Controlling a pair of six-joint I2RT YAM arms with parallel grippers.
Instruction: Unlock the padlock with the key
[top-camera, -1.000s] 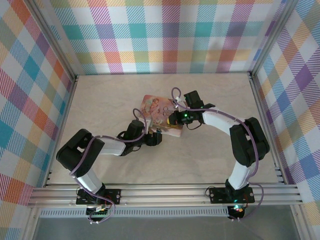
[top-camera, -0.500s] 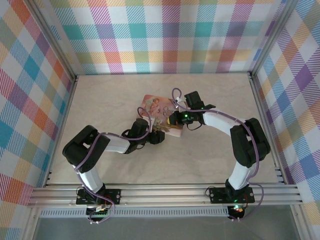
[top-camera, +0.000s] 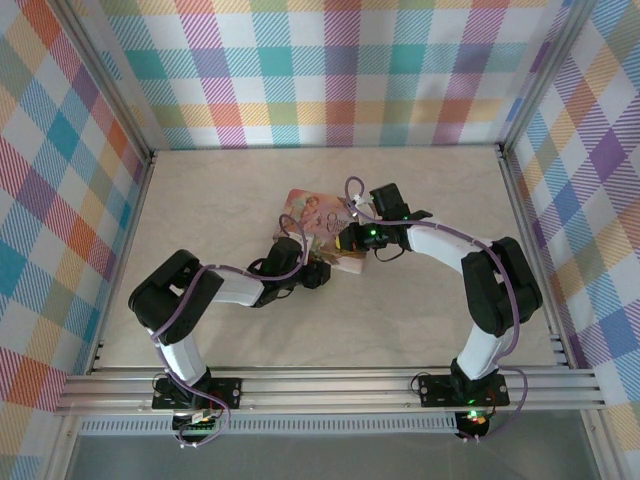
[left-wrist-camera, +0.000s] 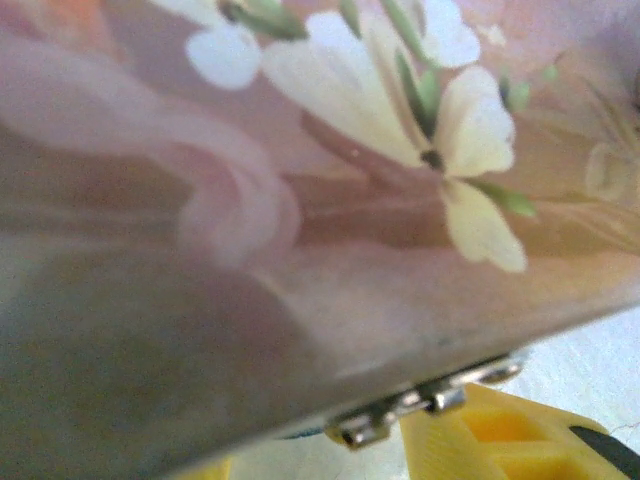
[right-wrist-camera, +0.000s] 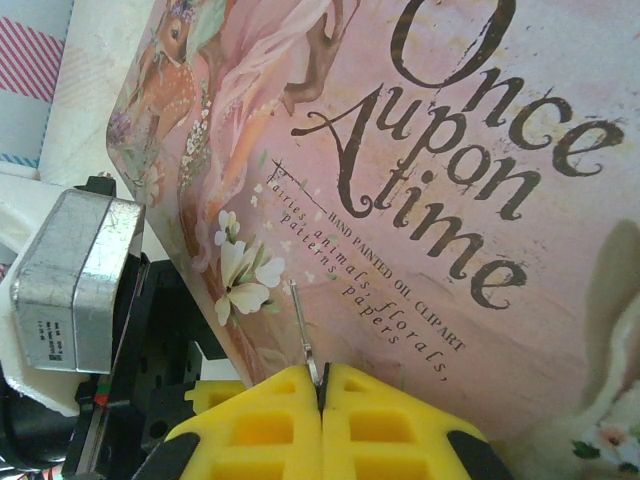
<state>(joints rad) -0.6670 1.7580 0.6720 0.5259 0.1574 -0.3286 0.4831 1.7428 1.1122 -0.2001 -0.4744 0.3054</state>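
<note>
Take the pink tin (top-camera: 308, 212) at mid-table (top-camera: 220, 200) as the reference; read "Once upon a time" on its lid.

Find the right gripper (top-camera: 346, 243) on the tin's right side, over the lid. Note its yellow fingers (right-wrist-camera: 250, 430) pressed together and clamped on the key (right-wrist-camera: 302, 325), a thin silvery blade seen edge-on. See it project from the fingertips across the lid, just beside the painted white flower (right-wrist-camera: 245, 272).

Find the left gripper (top-camera: 318, 270) at the tin's near side, close against the side wall. Note its fingers standing apart.

Locate a small silvery fitting (left-wrist-camera: 400, 408) on the tin's lower rim, just above one of those fingers. Too blurred to tell whether it belongs to the padlock.

Observe a silver metal block (right-wrist-camera: 75, 280) on the left arm's wrist, beside the tin.
</note>
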